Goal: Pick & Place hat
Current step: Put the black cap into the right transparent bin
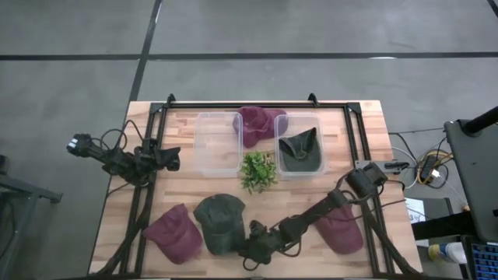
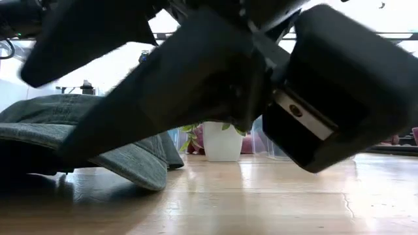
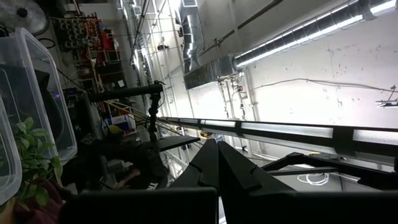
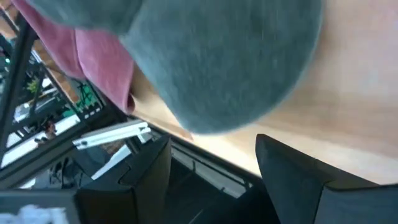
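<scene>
A dark green cap (image 1: 220,224) lies crown up near the table's near edge, its brim (image 4: 230,62) filling the right wrist view and its side showing in the low view (image 2: 78,137). My right gripper (image 1: 249,250) (image 4: 211,177) is low over the table just right of that cap, open, with the fingers short of the brim. A maroon cap (image 1: 175,232) (image 4: 99,56) lies left of the green one, and another maroon cap (image 1: 342,229) lies under my right arm. My left gripper (image 1: 173,159) (image 3: 217,146) waits shut at the table's left side.
Two clear bins sit at the far side. The left one (image 1: 218,144) holds nothing, and the right one (image 1: 299,169) holds a dark green hat (image 1: 299,148). A maroon hat (image 1: 261,124) lies between them. A small potted plant (image 1: 257,171) (image 2: 222,140) stands mid-table.
</scene>
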`<state>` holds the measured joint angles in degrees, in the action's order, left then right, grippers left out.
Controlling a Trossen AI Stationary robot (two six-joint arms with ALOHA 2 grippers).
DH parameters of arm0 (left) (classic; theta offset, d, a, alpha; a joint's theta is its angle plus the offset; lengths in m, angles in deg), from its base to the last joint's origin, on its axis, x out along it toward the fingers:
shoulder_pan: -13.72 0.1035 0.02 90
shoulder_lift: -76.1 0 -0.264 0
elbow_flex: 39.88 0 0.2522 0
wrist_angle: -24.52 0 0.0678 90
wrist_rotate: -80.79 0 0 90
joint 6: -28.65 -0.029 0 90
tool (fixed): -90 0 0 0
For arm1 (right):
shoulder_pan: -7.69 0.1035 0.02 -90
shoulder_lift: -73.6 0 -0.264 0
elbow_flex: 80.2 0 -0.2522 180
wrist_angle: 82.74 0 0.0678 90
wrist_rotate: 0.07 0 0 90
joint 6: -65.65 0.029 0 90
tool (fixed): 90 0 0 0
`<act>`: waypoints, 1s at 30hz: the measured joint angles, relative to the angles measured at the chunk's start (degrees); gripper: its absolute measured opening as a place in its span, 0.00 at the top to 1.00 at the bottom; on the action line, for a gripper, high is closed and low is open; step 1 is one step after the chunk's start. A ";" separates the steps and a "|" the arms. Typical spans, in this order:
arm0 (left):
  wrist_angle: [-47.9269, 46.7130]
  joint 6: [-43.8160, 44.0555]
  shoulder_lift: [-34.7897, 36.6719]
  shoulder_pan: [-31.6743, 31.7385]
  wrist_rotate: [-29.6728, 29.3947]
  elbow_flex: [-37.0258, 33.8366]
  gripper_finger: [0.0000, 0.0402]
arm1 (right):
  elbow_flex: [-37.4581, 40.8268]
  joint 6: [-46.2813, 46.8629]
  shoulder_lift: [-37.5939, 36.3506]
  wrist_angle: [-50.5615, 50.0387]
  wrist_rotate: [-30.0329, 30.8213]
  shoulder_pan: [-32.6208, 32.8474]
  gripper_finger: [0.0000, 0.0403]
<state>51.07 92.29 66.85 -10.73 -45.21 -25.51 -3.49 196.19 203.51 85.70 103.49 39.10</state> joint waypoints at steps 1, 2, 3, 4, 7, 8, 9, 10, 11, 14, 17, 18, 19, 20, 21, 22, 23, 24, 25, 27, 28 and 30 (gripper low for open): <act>0.11 0.00 0.02 -0.01 -0.03 -0.01 1.00 | -0.79 0.00 0.57 0.05 0.00 0.09 0.43; 0.13 0.00 0.06 0.01 -0.07 0.01 1.00 | -1.52 0.00 1.24 0.14 -0.11 0.12 0.43; 0.14 0.00 0.08 -0.01 -0.10 -0.01 1.00 | -2.07 0.01 1.80 0.04 -0.15 0.12 0.43; 0.21 0.00 0.10 -0.01 -0.10 -0.01 1.00 | -2.80 0.00 2.49 -0.35 -0.12 0.11 0.43; 0.28 0.00 0.12 0.01 -0.10 0.00 1.00 | -4.97 0.30 4.61 -0.33 0.27 -0.02 0.43; 0.33 0.00 0.12 -0.01 -0.10 0.00 1.00 | -5.70 0.49 5.28 -0.29 0.76 -0.07 0.43; 0.32 0.01 0.12 0.01 -0.10 0.00 1.00 | -6.47 0.76 6.06 -0.25 1.30 -0.13 0.43; 0.37 0.01 0.12 0.00 -0.10 0.00 1.00 | -7.30 0.98 6.78 -0.35 1.79 -0.15 0.43; 0.40 0.02 0.12 0.01 -0.08 -0.01 1.00 | -7.99 0.90 7.11 -0.67 2.52 -0.19 0.43; 0.44 0.54 0.12 0.00 -0.08 -0.01 1.00 | -9.90 0.87 8.29 -0.56 6.59 -0.17 0.44; 0.48 0.57 0.12 0.01 -0.08 0.01 1.00 | -10.88 -0.24 8.34 -2.61 11.39 -0.08 0.45; 0.48 0.58 0.12 -0.01 -0.09 -0.01 1.00 | -11.19 -0.28 8.32 -3.96 13.09 -0.17 0.46; 0.48 0.58 0.12 0.01 -0.08 0.00 1.00 | -11.48 -0.42 8.32 -5.25 14.35 -0.20 0.48; 0.48 0.59 0.12 0.00 -0.08 0.00 1.00 | -11.62 -0.46 8.32 -5.74 15.16 -0.25 0.50; 0.47 0.60 0.12 0.00 -0.08 -0.01 1.00 | -11.80 -0.57 8.32 -5.95 15.53 -0.32 0.52; 0.48 0.62 0.12 0.00 -0.06 0.00 1.00 | -12.05 -0.92 8.32 -6.16 15.89 -0.32 0.55; 0.48 0.66 0.12 0.01 -0.08 0.01 1.00 | -12.17 -1.40 8.25 -6.38 16.32 -0.28 0.59; 0.48 0.66 0.12 0.01 -0.06 0.01 1.00 | -12.19 -1.70 8.16 -6.70 16.60 -0.24 0.64; 0.48 0.68 0.12 0.01 -0.06 -0.01 1.00 | -12.18 -2.07 8.15 -7.03 16.88 -0.21 0.69; 0.48 0.72 0.12 0.01 -0.06 -0.01 1.00 | -12.06 -3.18 8.15 -8.11 18.67 -0.13 0.82; 0.48 0.72 0.12 0.01 -0.06 0.01 1.00 | -12.03 -3.53 8.15 -8.31 20.02 -0.13 0.89; 0.47 0.72 0.12 0.01 -0.06 0.01 1.00 | -12.03 -4.62 8.11 -8.17 23.02 -0.19 0.95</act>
<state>51.54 93.01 66.97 -10.72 -45.26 -25.50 -15.52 191.57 211.62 77.53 126.51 38.91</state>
